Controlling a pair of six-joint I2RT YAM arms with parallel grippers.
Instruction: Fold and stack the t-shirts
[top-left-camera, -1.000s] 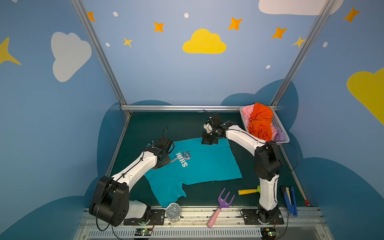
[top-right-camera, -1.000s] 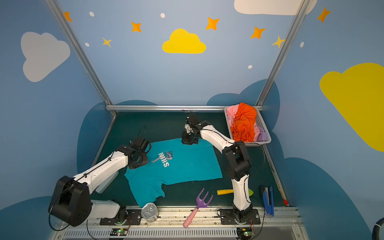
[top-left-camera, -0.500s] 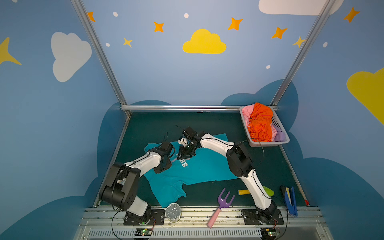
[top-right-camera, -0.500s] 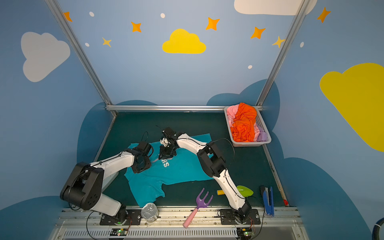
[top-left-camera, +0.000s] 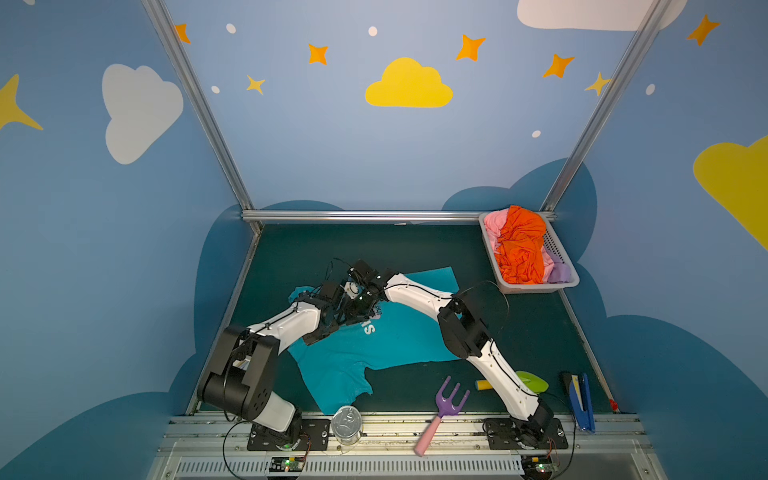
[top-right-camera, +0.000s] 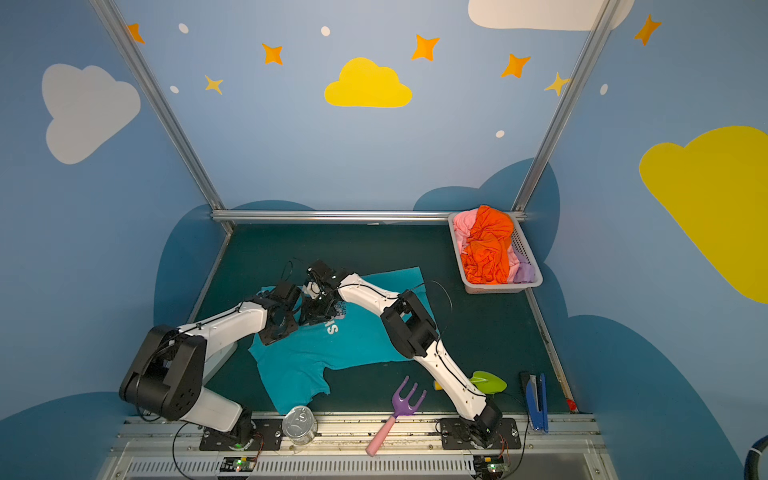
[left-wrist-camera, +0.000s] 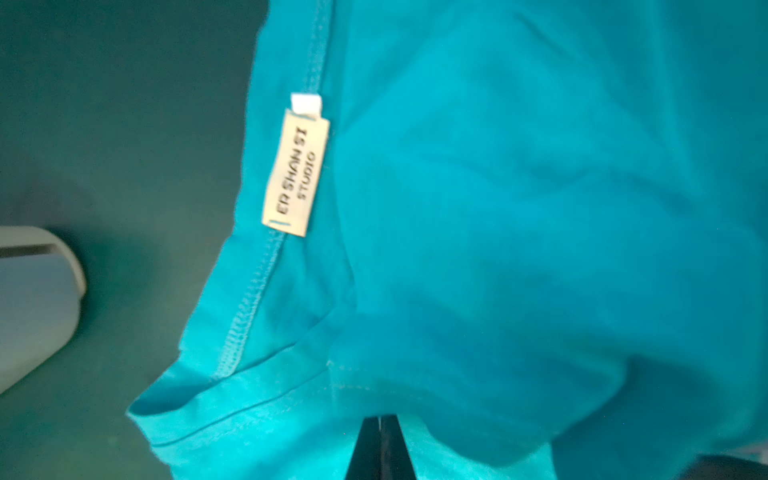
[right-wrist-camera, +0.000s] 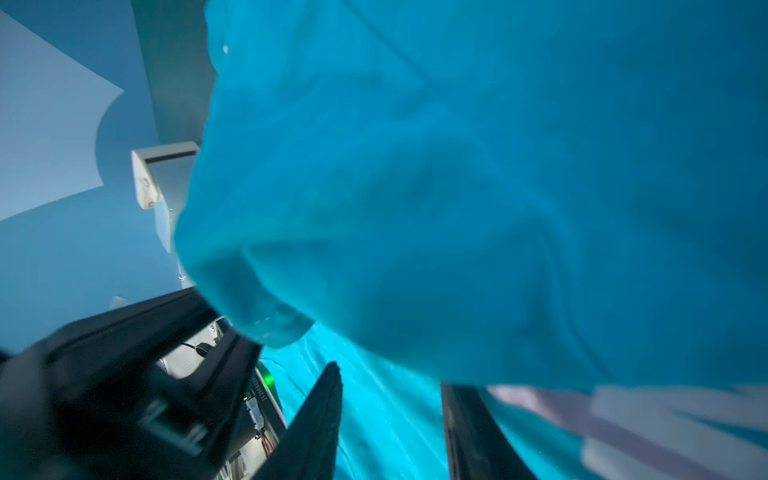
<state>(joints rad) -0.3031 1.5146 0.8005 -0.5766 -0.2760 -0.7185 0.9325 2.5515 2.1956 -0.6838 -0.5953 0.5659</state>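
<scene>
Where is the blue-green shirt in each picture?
Top view: teal t-shirt lies spread on the green mat, middle.
Top view: same shirt, same spot.
Left wrist: fills most of the picture, neck label showing.
Right wrist: fills most of the picture, close up.
Shared landmark: its white chest print, in both top views and right wrist.

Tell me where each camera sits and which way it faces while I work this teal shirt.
Top views: high above the front rail, looking down and back; left arm, right arm, teal shirt and basket show.
Left wrist: on the left arm, looking along its shut left tool, which pinches the shirt near its label.
Right wrist: on the right arm, close against shirt cloth; the open right tool and the left arm's black wrist show.
Shared: every view shows the teal shirt.
</scene>
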